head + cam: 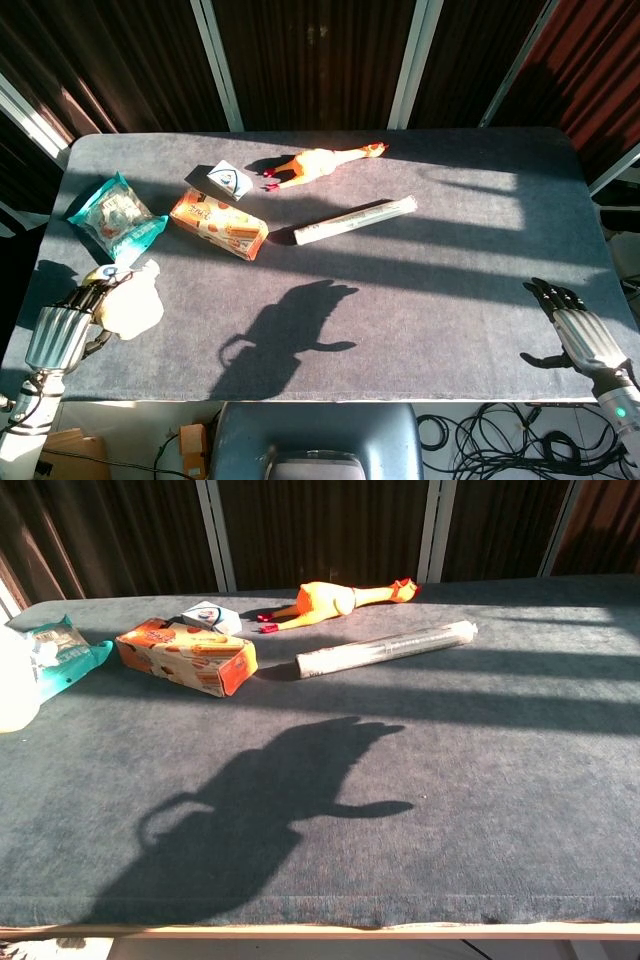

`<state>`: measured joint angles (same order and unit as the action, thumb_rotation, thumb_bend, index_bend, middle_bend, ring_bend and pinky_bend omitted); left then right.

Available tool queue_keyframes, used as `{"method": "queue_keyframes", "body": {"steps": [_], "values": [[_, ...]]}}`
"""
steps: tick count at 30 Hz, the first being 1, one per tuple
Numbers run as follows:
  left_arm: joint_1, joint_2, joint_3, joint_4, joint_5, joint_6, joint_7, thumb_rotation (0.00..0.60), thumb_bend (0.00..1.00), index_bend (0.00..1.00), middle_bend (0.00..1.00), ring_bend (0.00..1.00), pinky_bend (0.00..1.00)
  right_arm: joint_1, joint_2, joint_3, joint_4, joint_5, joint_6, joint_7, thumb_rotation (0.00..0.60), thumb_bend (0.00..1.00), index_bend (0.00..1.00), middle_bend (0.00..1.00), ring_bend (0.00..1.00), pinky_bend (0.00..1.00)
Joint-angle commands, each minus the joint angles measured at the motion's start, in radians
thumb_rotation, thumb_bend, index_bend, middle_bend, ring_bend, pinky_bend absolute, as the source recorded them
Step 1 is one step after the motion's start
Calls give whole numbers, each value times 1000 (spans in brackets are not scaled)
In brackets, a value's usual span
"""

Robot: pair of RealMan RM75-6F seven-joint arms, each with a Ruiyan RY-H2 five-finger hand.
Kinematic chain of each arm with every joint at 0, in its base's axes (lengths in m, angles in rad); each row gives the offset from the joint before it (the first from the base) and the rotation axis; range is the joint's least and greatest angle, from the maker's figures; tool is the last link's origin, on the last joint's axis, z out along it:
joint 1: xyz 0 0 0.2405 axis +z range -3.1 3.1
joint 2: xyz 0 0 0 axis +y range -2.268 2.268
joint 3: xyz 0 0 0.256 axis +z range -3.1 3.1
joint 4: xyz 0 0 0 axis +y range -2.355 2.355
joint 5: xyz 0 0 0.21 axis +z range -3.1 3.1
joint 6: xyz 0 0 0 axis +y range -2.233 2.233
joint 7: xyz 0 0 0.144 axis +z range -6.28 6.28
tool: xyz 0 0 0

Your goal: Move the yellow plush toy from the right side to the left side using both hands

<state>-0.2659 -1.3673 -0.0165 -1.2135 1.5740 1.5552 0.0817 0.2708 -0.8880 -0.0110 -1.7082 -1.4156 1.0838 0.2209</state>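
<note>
The pale yellow plush toy (132, 306) is at the table's left front, held by my left hand (62, 332), whose fingers wrap its left side. In the chest view only the toy's edge (16, 685) shows at the far left, and the left hand is out of that frame. My right hand (582, 335) hangs open over the table's right front corner with its fingers spread and nothing in it. It is far from the toy.
A teal snack bag (115, 219), an orange box (219, 224), a small white carton (222, 180), a rubber chicken (322, 163) and a clear long tube (356, 219) lie across the back half of the table (440, 300). The snack bag is just behind the toy.
</note>
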Motion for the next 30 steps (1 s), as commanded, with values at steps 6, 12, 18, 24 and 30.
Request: {"method": "queue_keyframes", "body": {"steps": [6, 12, 18, 24, 30], "values": [[30, -74, 33, 78, 70, 60, -56, 600, 412, 709, 758, 734, 727, 2, -1, 1, -4, 5, -10, -13, 600, 73, 0, 0, 0, 0], [28, -95, 65, 103, 97, 20, -70, 600, 399, 460, 516, 595, 642, -1, 1, 2, -6, 3, -10, -12, 600, 75, 0, 0, 0, 0], [20, -85, 73, 85, 81, -47, -49, 600, 344, 68, 111, 244, 386, 0, 2, 1, -5, -1, -16, -10, 600, 73, 0, 0, 0, 0], [23, -50, 79, 41, 95, -44, -42, 600, 323, 0, 0, 39, 253, 0, 2, 1, -7, -1, -17, -13, 600, 74, 0, 0, 0, 0], [46, 38, 90, -71, 87, -41, 5, 600, 318, 0, 0, 26, 239, 0, 2, 1, -10, -1, -22, -18, 600, 73, 0, 0, 0, 0]]}}
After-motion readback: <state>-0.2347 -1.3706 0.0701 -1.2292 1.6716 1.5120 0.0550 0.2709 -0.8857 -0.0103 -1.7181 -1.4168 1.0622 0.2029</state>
